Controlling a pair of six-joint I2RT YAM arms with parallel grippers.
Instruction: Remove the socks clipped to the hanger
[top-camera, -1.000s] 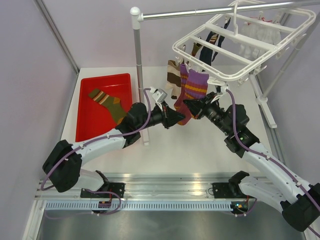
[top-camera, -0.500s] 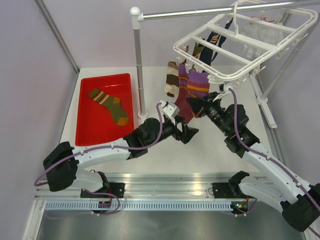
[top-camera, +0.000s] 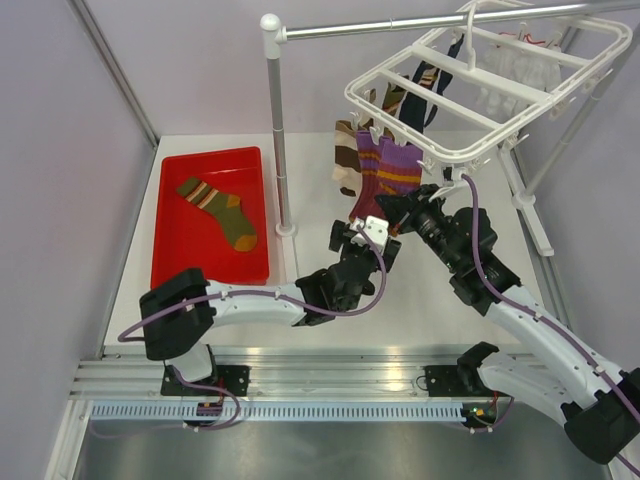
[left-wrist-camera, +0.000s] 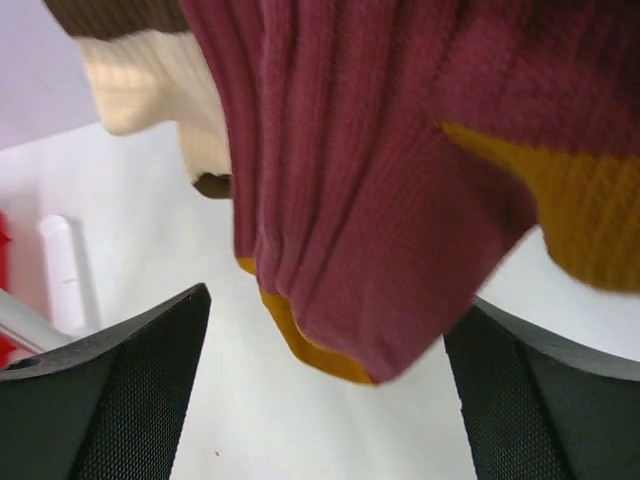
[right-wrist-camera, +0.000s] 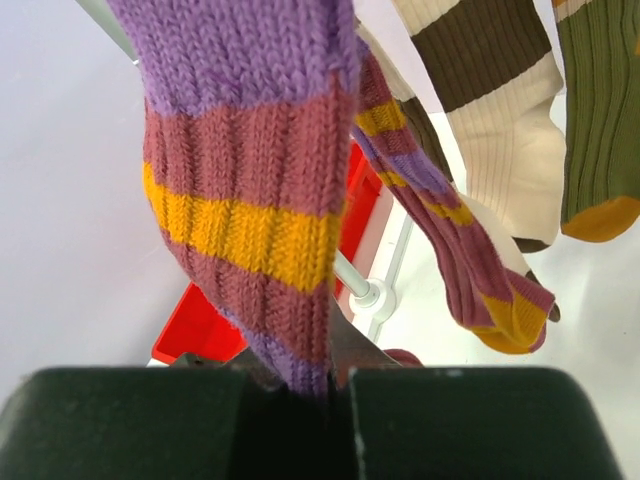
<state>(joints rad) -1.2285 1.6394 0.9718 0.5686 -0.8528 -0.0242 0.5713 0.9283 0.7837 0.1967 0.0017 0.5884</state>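
One olive sock (top-camera: 222, 212) sits in the red tray (top-camera: 185, 258), and the left fingers (left-wrist-camera: 100, 400) have just popped wide open under the purple socks (top-camera: 385, 170) still clipped to the hanger (top-camera: 405, 126), right fingers (right-wrist-camera: 480, 420) pinching one, so that's next.

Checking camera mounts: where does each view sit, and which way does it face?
Top: fixed above and behind the arms, looking down at the table, hanger and red tray; both arms show.
Left wrist: on the left arm, facing a maroon sock toe; the open left gripper shows.
Right wrist: on the right arm, facing the purple striped sock that the right gripper is shut on.
Shared: both wrist views catch the brown-and-cream sock.
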